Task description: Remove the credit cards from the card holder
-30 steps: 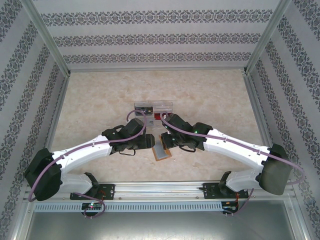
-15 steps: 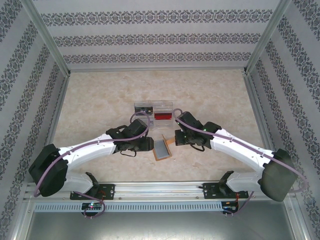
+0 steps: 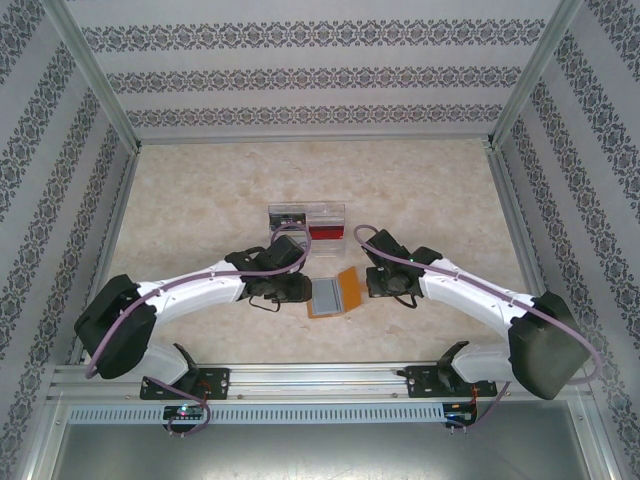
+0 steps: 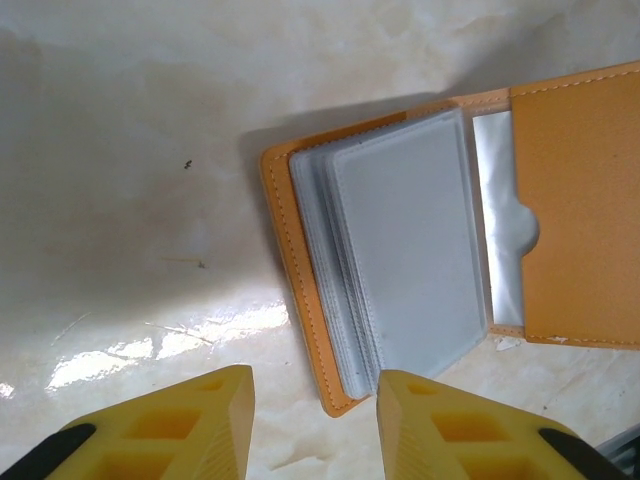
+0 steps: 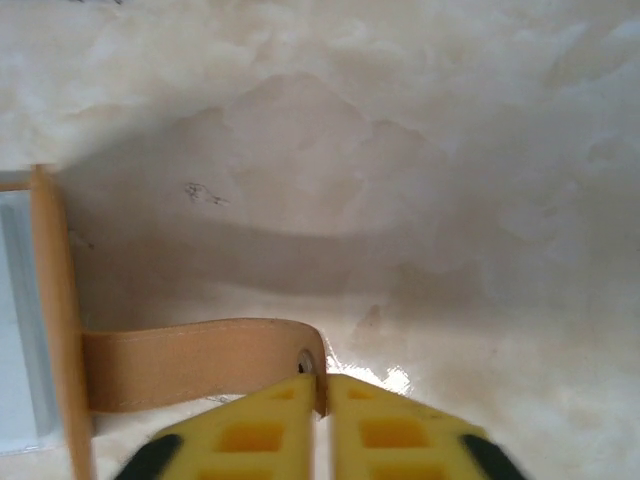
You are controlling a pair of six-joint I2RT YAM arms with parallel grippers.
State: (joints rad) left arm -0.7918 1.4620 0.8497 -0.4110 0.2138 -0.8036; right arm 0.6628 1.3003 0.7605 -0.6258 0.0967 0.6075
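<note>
**Right tool pinches the strap, left tool stands spread**

Right tool [image 5: 320, 398] has its two yellow fingers pressed together on the end of the tan strap [image 5: 190, 365] of the card holder [image 3: 340, 293]. Left tool [image 4: 310, 408] hovers just left of the holder with fingers spread, holding nothing. The holder lies open on the desk [image 3: 200, 200] between both tools, its grey sleeves [image 4: 400, 260] fanned upward. Just beyond it, on the far side, stands a clear tray [image 3: 307, 205] with a red card [image 3: 325, 232] inside. Whether any card is inside the sleeves I cannot tell.

I judge the main danger to be the strap. It is thin, so a pull may slip it from the fingers or drag the whole holder over the smooth desk. A smaller danger is that the left fingers catch several sleeves together instead of one card.

Patterned walls [image 3: 320, 75] close the desk on three sides. Its surface is pale, marble-like and glossy, with bright reflections.
</note>
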